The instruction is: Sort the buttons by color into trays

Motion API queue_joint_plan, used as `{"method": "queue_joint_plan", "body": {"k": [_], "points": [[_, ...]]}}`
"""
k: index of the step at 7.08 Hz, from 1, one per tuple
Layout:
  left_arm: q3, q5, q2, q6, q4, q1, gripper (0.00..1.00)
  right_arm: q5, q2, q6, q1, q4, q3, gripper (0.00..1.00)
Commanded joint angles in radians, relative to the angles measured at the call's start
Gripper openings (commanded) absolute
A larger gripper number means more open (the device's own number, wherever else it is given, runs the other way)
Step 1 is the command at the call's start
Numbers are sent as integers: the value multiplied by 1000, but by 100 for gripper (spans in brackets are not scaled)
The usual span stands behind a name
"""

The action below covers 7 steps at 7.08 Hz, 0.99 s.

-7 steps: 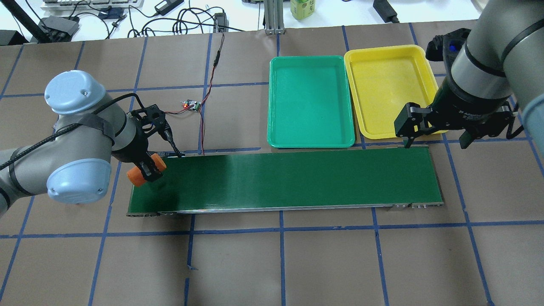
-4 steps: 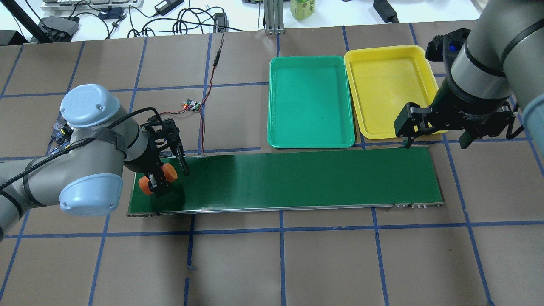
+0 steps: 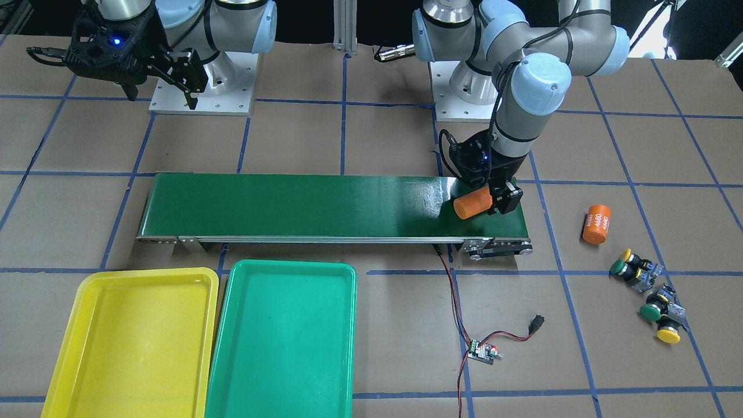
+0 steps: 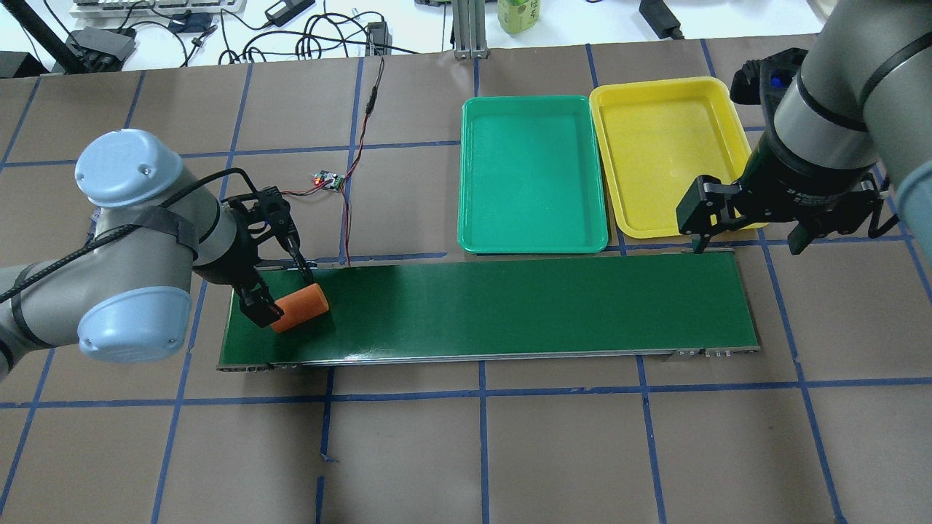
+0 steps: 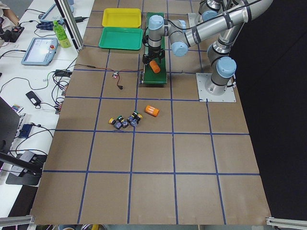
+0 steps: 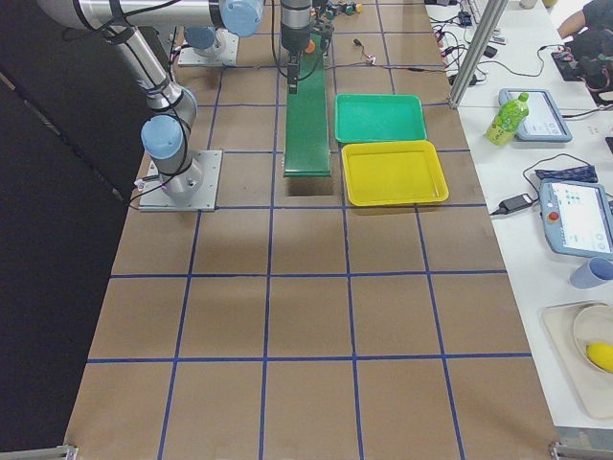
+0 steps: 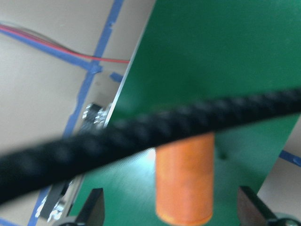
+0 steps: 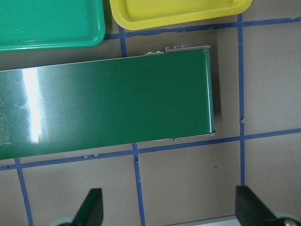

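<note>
Caught the left gripper [image 4: 261, 307] down low at the left end of the belt [image 4: 510, 306], fingers [image 7: 94, 209] spread wide. Spotted an orange cylinder [image 4: 300, 308] lying on its side on the belt, near end sitting in the gap between the fingertips. Showed clear space on both sides of it in the wrist view, so gripped by nothing.

Found the right gripper [image 4: 746, 225] up over the belt's other end, by the yellow tray's near corner. Had its fingers [image 8: 91, 207] likewise apart, belt end and desk below them.

Picked out the four buttons [image 3: 633, 268] clustered on the desk [image 3: 377, 325] beyond the belt's left end, nearer the desk's far edge, well apart from both trays. Counted two pairs: a green and a yellow cap together, then another green and yellow just beside. Noted a second cylinder [image 3: 597, 223] lying between buttons and belt, touching neither.

Placed the yellow tray [image 4: 662, 145] and green tray [image 4: 531, 175] side by side between belt and far edge, yellow on the right. Saw a small circuit board [image 4: 328, 180] with red wires near the belt's left end.
</note>
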Motion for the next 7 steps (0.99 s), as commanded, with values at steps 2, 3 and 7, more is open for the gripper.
{"method": "queue_joint_plan", "body": {"k": [2,3,7], "points": [[127,1,-141,-51,-81,402,100,0,0,0,0,0,0,100],[113,-4,-190,-60,-74,508,100,0,0,0,1,-2,-1,100],[93,1,-368,-55,71,560,100,0,2,5,1,2,0,100]]}}
